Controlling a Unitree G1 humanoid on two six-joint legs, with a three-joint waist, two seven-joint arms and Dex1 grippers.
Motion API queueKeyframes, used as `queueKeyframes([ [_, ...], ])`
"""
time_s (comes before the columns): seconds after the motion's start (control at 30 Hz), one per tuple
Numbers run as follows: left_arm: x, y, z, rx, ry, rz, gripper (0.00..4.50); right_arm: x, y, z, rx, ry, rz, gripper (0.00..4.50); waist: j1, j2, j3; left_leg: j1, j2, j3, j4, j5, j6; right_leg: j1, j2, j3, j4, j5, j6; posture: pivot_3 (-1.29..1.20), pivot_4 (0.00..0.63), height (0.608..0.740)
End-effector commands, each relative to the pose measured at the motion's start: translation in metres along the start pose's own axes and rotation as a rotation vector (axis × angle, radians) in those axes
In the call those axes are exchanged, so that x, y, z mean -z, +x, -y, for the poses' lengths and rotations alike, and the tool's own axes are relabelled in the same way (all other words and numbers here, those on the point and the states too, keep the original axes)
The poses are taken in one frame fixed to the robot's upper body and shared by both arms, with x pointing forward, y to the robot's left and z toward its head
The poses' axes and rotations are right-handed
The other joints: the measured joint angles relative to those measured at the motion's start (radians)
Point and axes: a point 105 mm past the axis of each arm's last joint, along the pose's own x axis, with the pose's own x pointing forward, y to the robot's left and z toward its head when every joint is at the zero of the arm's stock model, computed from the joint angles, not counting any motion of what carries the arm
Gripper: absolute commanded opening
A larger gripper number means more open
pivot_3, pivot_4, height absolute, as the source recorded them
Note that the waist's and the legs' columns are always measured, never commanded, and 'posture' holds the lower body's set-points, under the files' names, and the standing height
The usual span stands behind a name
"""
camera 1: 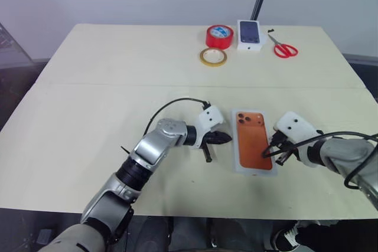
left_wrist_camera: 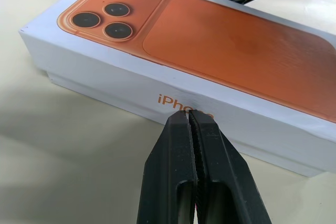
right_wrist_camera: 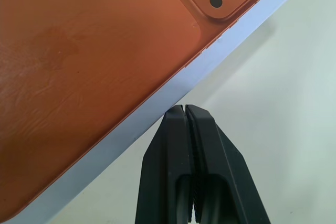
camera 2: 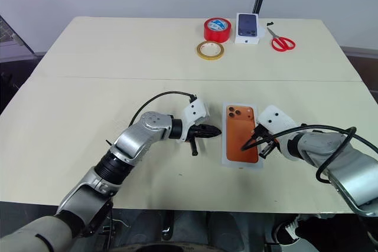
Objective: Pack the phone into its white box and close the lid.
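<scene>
Near the front of the tabletop point(camera 1: 88, 116), between both arms, lies the white box point(left_wrist_camera: 94, 90) with the lid point(camera 1: 253, 141) seated over it. Just a thin step of the base visible under the lid's wall. Copper-orange phone picture printed on the lid; the phone itself hidden, judged to be inside. Left end effector point(camera 1: 223, 138) clenched and empty, just beside the box's left side. Right end effector point(camera 1: 269, 153) clenched and empty too, at the right edge. Packing and closing look finished; left perhaps only to press the lid fully down.
</scene>
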Motion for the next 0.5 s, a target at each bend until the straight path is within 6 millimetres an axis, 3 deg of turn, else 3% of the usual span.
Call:
queueKeyframes([
  [0.03, -0.017, 0.004, 0.007, 0.029, 0.064, 0.044, 0.1, -0.011, -0.004, -0.004, 0.0, -0.037, 0.051, 0.07, 0.0, 0.0, 0.0, 0.0, 0.0, 0.0, 0.0, 0.0, 0.0, 0.0, 0.0, 0.0, 0.0, 0.0, 0.0, 0.0, 0.15, 0.717],
  [0.23, -0.014, -0.007, -0.008, -0.033, 0.024, 0.048, 0.1, -0.008, -0.013, 0.013, 0.053, -0.074, 0.038, 0.07, 0.0, 0.0, 0.0, 0.0, 0.0, 0.0, 0.0, 0.0, 0.0, 0.0, 0.0, 0.0, 0.0, 0.0, 0.0, 0.0, 0.15, 0.717],
  [0.37, -0.027, -0.018, -0.021, -0.079, -0.015, 0.108, 0.1, -0.016, -0.029, 0.024, 0.039, -0.072, 0.095, 0.07, 0.0, 0.0, 0.0, 0.0, 0.0, 0.0, 0.0, 0.0, 0.0, 0.0, 0.0, 0.0, 0.0, 0.0, 0.0, 0.0, 0.15, 0.717],
  [0.5, -0.046, -0.012, -0.023, -0.078, -0.015, 0.159, 0.1, -0.025, -0.042, 0.008, -0.093, -0.043, 0.177, 0.07, 0.007, 0.0, 0.0, 0.0, 0.0, 0.0, 0.0, 0.0, 0.0, 0.001, 0.0, -0.001, 0.0, 0.0, 0.0, 0.0, 0.15, 0.717],
])
